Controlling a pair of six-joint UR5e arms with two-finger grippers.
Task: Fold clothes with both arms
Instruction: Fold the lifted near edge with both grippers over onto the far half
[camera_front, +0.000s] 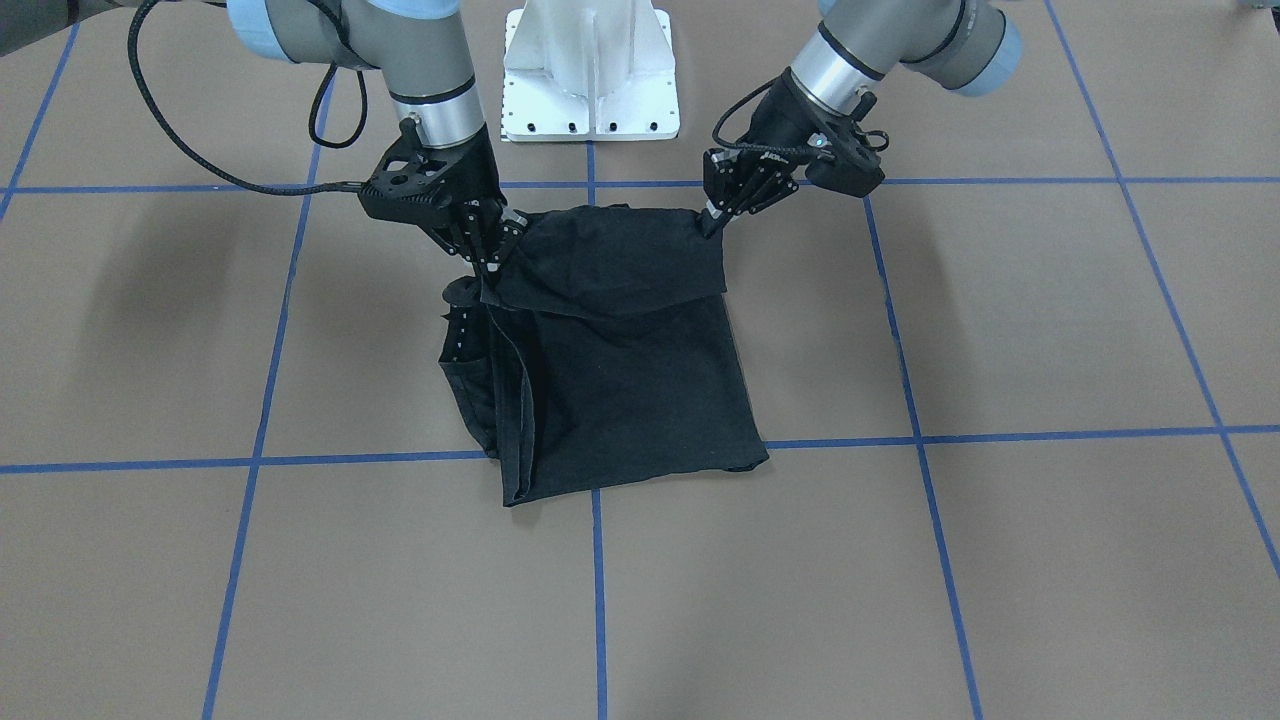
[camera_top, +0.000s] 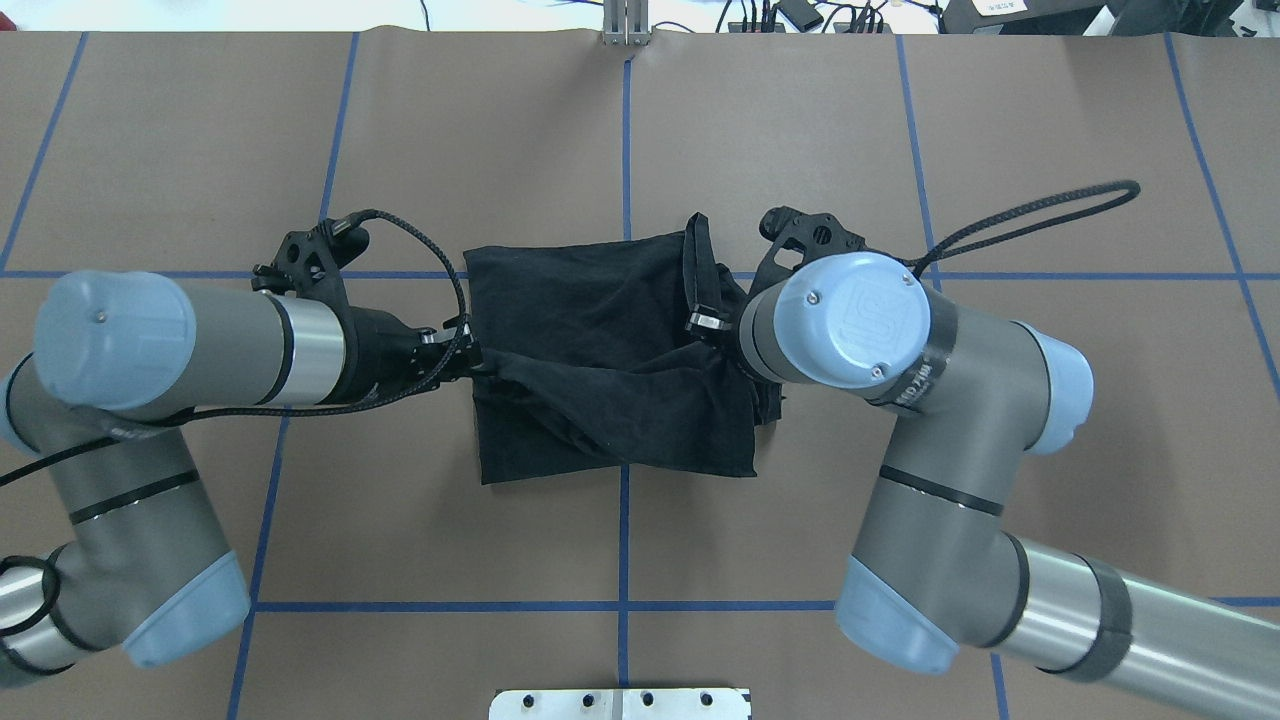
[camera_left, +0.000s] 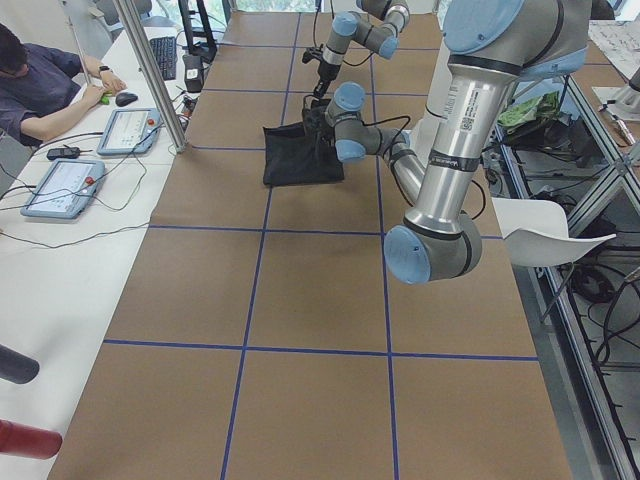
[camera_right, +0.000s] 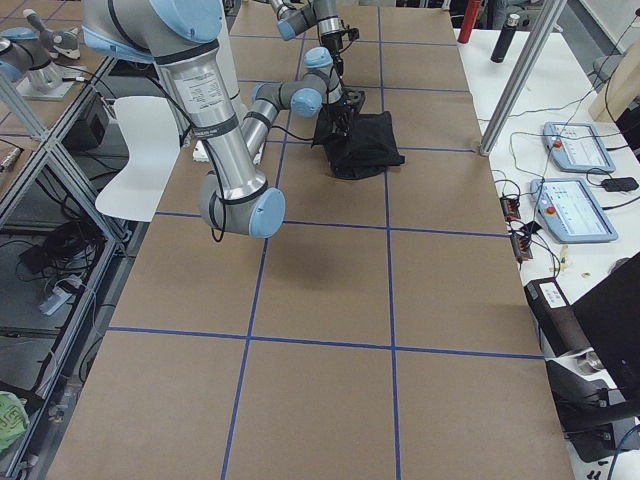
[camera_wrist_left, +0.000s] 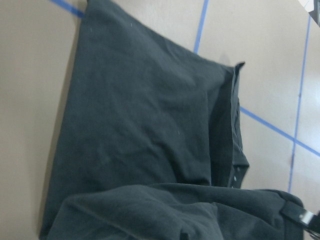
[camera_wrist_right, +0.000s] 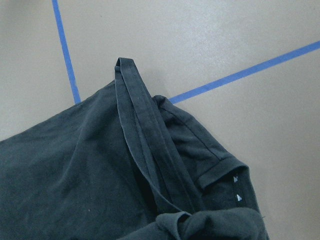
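Observation:
The black T-shirt (camera_front: 620, 380) lies partly folded on the brown table near the robot's base; its chest graphic is hidden. My left gripper (camera_front: 712, 222) is shut on one corner of the shirt's edge nearest the base. My right gripper (camera_front: 495, 255) is shut on the other corner. That edge hangs stretched between them, raised and draped over the rest of the shirt. In the overhead view the left gripper (camera_top: 472, 362) pinches the shirt (camera_top: 600, 330); the right one is partly hidden under its wrist. Both wrist views show black cloth (camera_wrist_left: 150, 125) (camera_wrist_right: 75, 175) and part of the table.
The white pedestal base (camera_front: 590, 70) stands just behind the shirt. Blue tape lines (camera_front: 600, 580) grid the table. In the exterior left view an operator (camera_left: 40, 80) sits by teach pendants (camera_left: 60, 185) and a metal post (camera_left: 150, 70).

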